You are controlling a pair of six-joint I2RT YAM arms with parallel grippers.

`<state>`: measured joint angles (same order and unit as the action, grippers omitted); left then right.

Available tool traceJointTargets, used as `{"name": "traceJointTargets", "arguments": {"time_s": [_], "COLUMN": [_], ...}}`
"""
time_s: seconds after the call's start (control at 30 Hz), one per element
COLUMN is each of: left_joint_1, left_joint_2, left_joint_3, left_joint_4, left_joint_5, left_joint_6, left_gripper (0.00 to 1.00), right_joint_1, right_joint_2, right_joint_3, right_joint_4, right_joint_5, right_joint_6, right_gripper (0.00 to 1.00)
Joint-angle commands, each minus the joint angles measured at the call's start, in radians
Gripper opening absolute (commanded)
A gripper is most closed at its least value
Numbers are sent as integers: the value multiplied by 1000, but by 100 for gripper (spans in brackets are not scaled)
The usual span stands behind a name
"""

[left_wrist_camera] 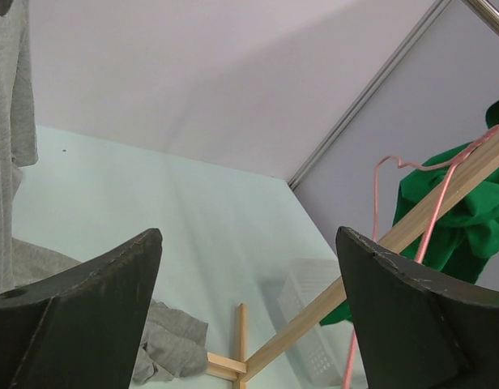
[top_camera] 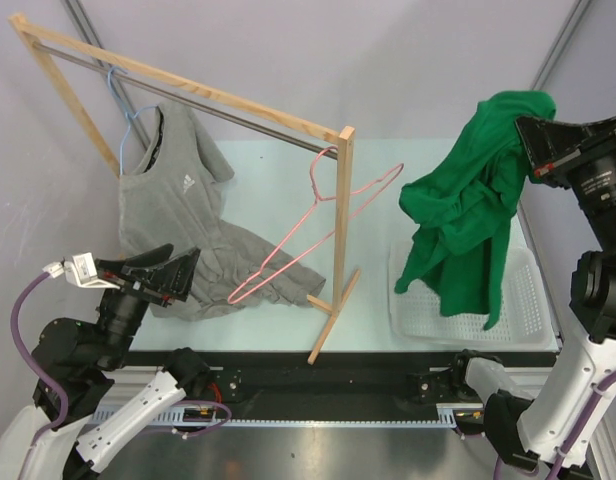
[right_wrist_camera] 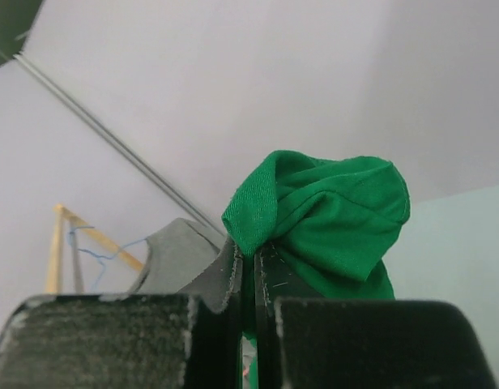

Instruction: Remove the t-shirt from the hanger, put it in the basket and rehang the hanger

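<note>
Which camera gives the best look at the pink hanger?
Top external: the whole pink hanger shows, hanging on the wooden rack. Left wrist catches only its hook and one wire. Right wrist, mostly green t-shirt, doesn't clearly show it.

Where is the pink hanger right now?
Top view, centre: the pink hanger hangs bare on the rod beside the wooden post, lower end over the grey t-shirt.
</note>
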<state>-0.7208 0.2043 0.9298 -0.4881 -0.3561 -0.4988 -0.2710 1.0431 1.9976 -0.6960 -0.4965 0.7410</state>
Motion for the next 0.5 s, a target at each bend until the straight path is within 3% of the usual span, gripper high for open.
{"name": "traceJointTargets", "arguments": {"time_s": [0.0,0.2,0.37,0.47], "left_joint_1": [3,3,3,3], "left_joint_2": [1,10,52,73], "left_joint_3": [26,20,50,82], "left_joint_4": [-7,3,-7,-24], "left_joint_5": [3,17,26,22], "left_joint_6": [-15,-24,-6,14], "left_gripper": [93,93,92,91], "right_joint_1": [-5,-5,-5,-5], "right_joint_2": [-87,-212,-265,-284], "right_joint_3": [-115,-408,-516,-598], "right_joint_4": [-63,-164,-293,-349], "right_joint_5": [76,222,453,486], "right_joint_6": [-106,-231,-284,-263], "right_gripper": [0,0,0,0]}}
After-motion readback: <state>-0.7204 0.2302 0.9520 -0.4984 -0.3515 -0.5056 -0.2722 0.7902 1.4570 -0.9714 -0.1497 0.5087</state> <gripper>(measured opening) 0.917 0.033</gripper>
